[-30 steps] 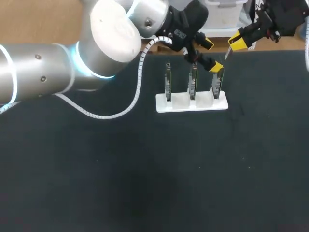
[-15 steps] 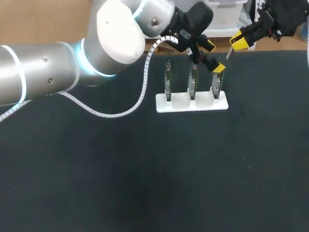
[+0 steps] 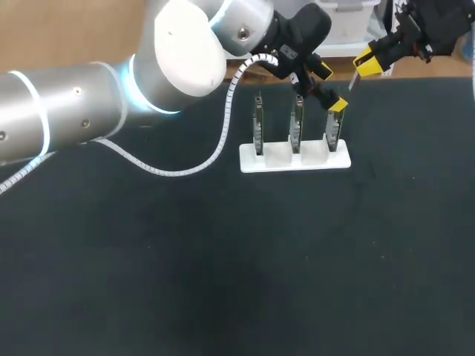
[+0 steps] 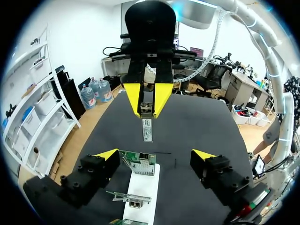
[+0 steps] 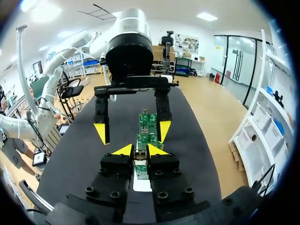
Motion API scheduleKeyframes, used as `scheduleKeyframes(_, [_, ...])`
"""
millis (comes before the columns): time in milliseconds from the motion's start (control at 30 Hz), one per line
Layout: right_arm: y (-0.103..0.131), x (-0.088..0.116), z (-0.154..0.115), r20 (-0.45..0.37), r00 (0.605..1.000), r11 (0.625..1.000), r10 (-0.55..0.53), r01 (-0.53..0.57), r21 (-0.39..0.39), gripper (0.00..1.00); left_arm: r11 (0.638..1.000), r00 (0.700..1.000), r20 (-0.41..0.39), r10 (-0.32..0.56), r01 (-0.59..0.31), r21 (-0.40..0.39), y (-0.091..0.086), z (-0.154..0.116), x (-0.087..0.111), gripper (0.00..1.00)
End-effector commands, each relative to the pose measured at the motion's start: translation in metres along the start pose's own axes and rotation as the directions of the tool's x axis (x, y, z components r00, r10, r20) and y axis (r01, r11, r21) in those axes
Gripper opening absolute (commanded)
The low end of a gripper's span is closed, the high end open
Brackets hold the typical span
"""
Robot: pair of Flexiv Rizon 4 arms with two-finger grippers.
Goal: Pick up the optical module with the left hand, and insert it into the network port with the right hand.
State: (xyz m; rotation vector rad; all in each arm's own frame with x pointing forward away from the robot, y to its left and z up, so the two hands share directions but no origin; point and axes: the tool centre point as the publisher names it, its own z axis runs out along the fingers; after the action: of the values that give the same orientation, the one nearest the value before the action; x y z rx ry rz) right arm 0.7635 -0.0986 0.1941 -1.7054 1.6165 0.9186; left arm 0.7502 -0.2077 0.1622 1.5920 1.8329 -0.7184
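Since our right pincer [image 4: 146, 112] grips the optical module [image 4: 147, 129] and our left pincer [image 3: 329, 87] gapes astride the card [image 4: 136, 165], insertion seems next: square it to the network port [image 4: 149, 160].

— Where is the stand [image 3: 295, 157] sitting?
— Far back on the table [image 3: 223, 259], three boards [image 3: 295, 126] standing in it. The left gripper [image 3: 329, 87] is hanging over the rightmost board [image 3: 332, 132]; the right gripper [image 3: 369, 62] is holding the optical module [image 4: 147, 129] just behind.

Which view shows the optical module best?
Left wrist view: the optical module hangs in full below the right tool. Head view shows only a thin sliver; in the right wrist view the tool itself hides most of it.
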Motion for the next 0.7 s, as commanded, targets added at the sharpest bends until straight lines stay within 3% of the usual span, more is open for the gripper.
scheduleKeyframes(33, [-0.002,-0.001,0.001,-0.005,1.000,1.000,0.001,-0.001,-0.003,0.00,1.000,1.000,0.004,-0.002,0.002,0.008,0.002,0.004,0.002,1.00])
scheduleKeyframes(700, [-0.002,-0.001,0.011,-0.044,0.998,0.999,-0.037,0.036,-0.023,0.00,1.000,1.000,0.015,0.008,-0.008,0.023,0.003,0.007,0.005,1.00])
